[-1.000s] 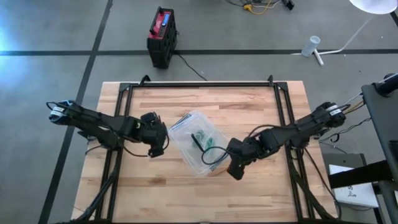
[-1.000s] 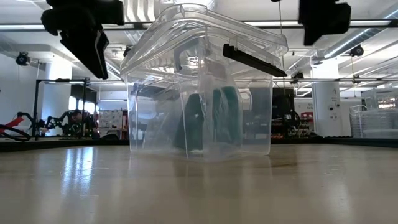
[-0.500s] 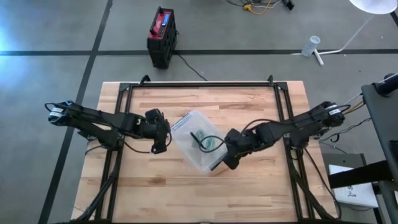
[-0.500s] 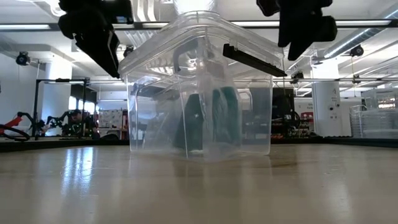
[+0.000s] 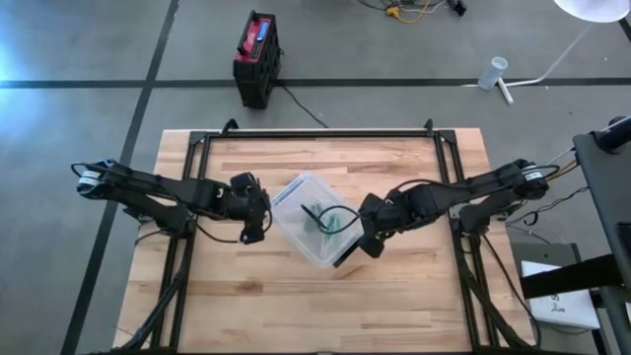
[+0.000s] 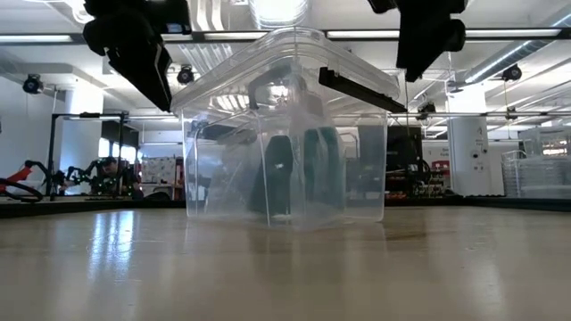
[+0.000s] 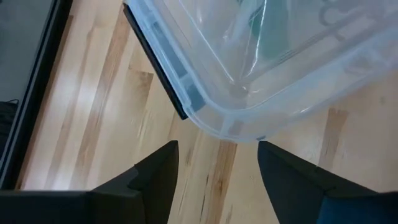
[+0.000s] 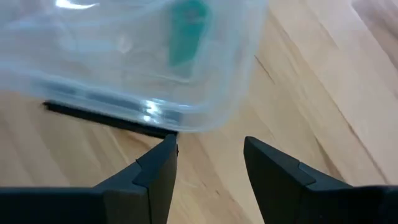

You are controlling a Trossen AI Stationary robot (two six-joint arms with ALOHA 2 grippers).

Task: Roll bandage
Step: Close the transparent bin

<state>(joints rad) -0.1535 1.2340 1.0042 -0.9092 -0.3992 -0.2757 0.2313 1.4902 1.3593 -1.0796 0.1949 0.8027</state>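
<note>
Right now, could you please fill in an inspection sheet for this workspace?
Surface: wooden table in a dark frame, bare around the box.
Job's things: clear plastic box with its lid on and black latches, at mid-table; green bandage inside, seen through the wall.
Clutter: nothing seen on the table.
Grippers: left gripper beside the box's left side, jaws open, empty; right gripper at its right side, jaws open, empty.
Cables: black cable on the floor from the red-and-black case; cable loops along both arms.
Surroundings: grey floor with dark tape lines, white lamp stand, lab benches behind.
</note>
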